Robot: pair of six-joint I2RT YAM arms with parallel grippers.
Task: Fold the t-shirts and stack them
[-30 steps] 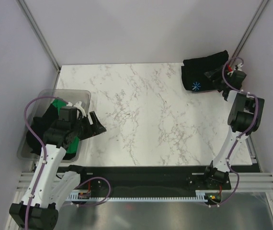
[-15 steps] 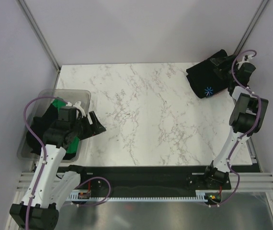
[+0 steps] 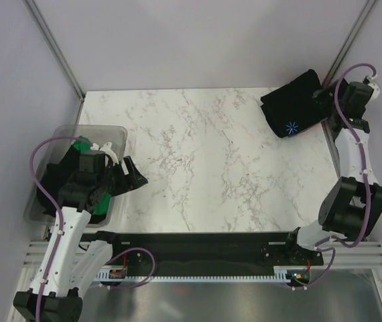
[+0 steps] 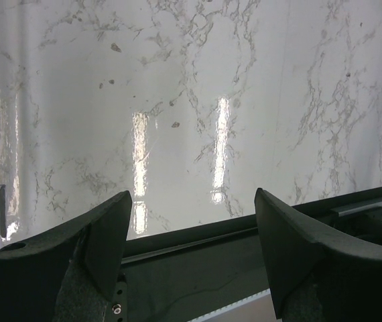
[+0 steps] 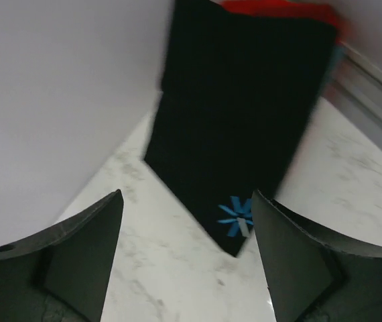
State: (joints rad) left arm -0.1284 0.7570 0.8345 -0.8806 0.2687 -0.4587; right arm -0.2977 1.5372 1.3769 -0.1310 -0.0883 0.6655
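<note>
Right arm (image 3: 355, 144) is pulling back toward 2 o'clock, right jaws wide, empty. We are seeing black t-shirt (image 3: 293, 107) folded there; left jaws hanging wide beside bin (image 3: 104, 129), more t-shirts (image 3: 49, 186) waiting inside.

One counter (image 3: 204, 154) and one clear plastic bin (image 3: 101, 129) at its left edge. Two hands: the left hand (image 4: 191, 201) and the right hand (image 5: 185, 201). At the far right corner lies one folded black t-shirt (image 3: 295, 111) with a single starburst print, and one red t-shirt (image 5: 278, 9) shows as a strip at its edge. The bin holds one green t-shirt (image 3: 80, 145) — plus dark cloth (image 3: 47, 191), number of pieces unclear.
</note>
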